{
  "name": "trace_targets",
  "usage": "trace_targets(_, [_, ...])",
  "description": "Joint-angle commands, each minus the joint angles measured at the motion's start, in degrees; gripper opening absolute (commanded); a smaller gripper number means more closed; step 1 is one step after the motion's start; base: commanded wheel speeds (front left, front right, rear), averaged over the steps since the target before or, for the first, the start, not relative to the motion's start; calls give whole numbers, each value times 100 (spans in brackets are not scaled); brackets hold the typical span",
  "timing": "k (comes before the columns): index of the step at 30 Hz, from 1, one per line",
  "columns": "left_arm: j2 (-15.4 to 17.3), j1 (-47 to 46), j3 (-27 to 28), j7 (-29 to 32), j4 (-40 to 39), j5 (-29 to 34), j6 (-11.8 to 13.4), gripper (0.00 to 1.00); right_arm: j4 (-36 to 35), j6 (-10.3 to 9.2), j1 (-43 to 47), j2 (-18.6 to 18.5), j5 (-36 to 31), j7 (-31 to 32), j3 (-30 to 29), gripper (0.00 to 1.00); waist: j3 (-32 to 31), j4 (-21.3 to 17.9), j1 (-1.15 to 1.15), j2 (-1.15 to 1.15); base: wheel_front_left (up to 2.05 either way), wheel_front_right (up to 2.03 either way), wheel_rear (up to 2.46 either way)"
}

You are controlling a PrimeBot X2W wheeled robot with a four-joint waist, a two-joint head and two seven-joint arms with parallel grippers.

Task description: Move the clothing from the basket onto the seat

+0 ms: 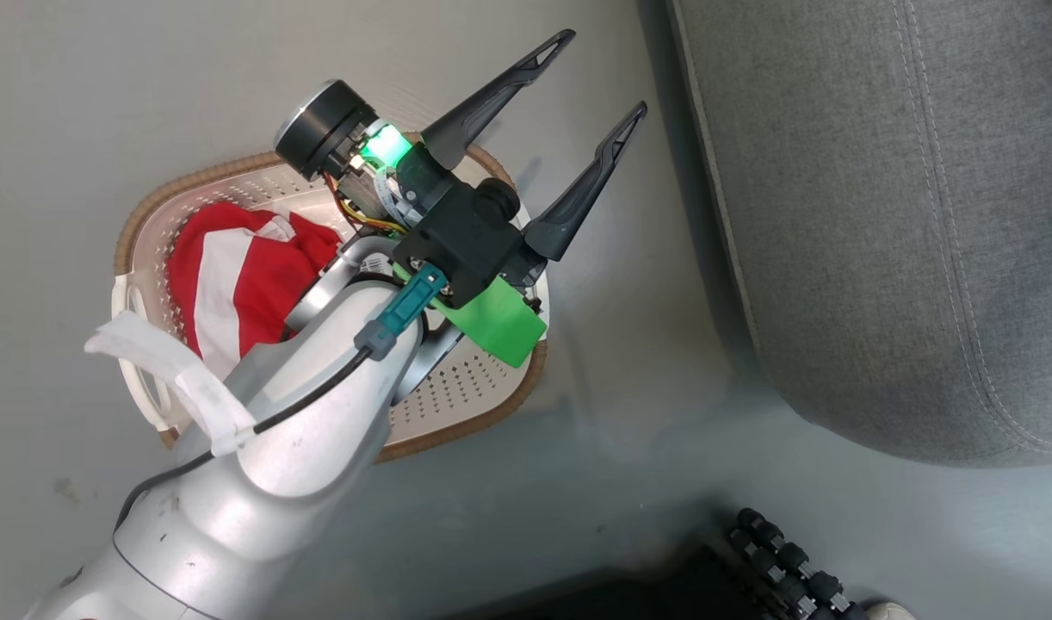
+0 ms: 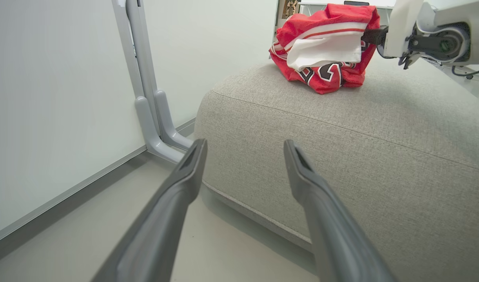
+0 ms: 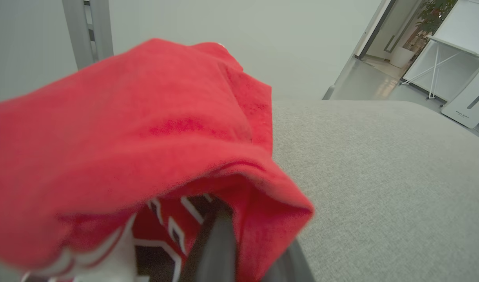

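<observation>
The right claw (image 3: 220,235) is clamped together on a red shirt (image 2: 325,43), which sits bunched on top of the seat (image 2: 341,156), well in from the rounded front edge. Its lower folds seem to touch the cushion and its upper folds drape over the fingers. The step in hand looks like the set-down. It would be best to part the fingers fully and draw straight back along their own line, low and slow, since the cloth hanging over them could drag off with them, and lifting first would likely tow the shirt along. The left claw (image 1: 605,71) stands wide apart and empty above the basket (image 1: 457,387), its tips past the rim and aimed toward the seat. A second shirt (image 1: 233,275), red with white bands, lies in the left part of the basket in the head view, so at least one piece is left to fetch. As for room, the basket sits on open floor (image 1: 621,482) near the seat but apart from it, and the seat top is bare beside the shirt. A grey metal leg (image 2: 153,117) stands by the wall just beside the seat's corner, the one hard thing to steer wide of
</observation>
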Motion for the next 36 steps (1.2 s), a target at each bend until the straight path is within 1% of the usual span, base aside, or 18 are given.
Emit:
trace_targets(1, [40, -3, 34, -3, -18, 51, -23, 100, 118, -6, 88, 0, -38, -13, -14, 0, -5, 10, 0, 0, 0, 0, 0])
trace_targets(4, [62, 44, 75, -3, -13, 57, -23, 100, 234, -6, 86, 34, -5, -13, -81, 0, -38, 5, 0, 0, 0, 0, 0])
trace_targets(5, [69, 62, 90, -3, -8, 58, -22, 100, 216, -6, 90, 55, -18, -13, -80, 16, -64, -4, 0, 0, 0, 0, 0])
trace_targets(6, [75, 82, 112, -3, -2, 62, -14, 100, 160, -6, 114, 77, -27, -13, -67, 83, -99, -15, 0, 0, 0, 0, 0])
trace_targets(7, [81, 103, 134, -3, -3, 64, -1, 100, 145, -6, 150, 101, -18, -12, -55, 100, -135, -29, 0, 0, 0, 0, 0])
trace_targets(12, [55, 251, 285, -3, -35, -3, 43, 100, -18, -6, 470, 166, 87, -13, -61, 100, -471, -73, 0, 0, 0, 0, 0])
trace_targets(15, [8, 410, 385, -3, -44, -37, 79, 100, -145, -6, 834, 160, 8, -13, 30, 100, -730, -68, 0, 0, 0, 0, 0])
trace_targets(22, [-86, 950, 759, -3, -92, -141, 183, 100, -789, -6, 1800, 352, 89, -13, 230, 100, -1422, 35, 0, 0, 0, 0, 0])
trace_targets(29, [-148, 1588, 1365, -3, -188, -241, 295, 100, -1644, -6, 2653, 619, 173, -12, 765, 100, -2036, 297, 0, 0, 0, 0, 0])
trace_targets(36, [-249, 2167, 2068, -3, -290, -280, 372, 100, -2366, -6, 3137, 933, 250, -13, 1349, 100, -2480, 640, 0, 0, 0, 0, 0])
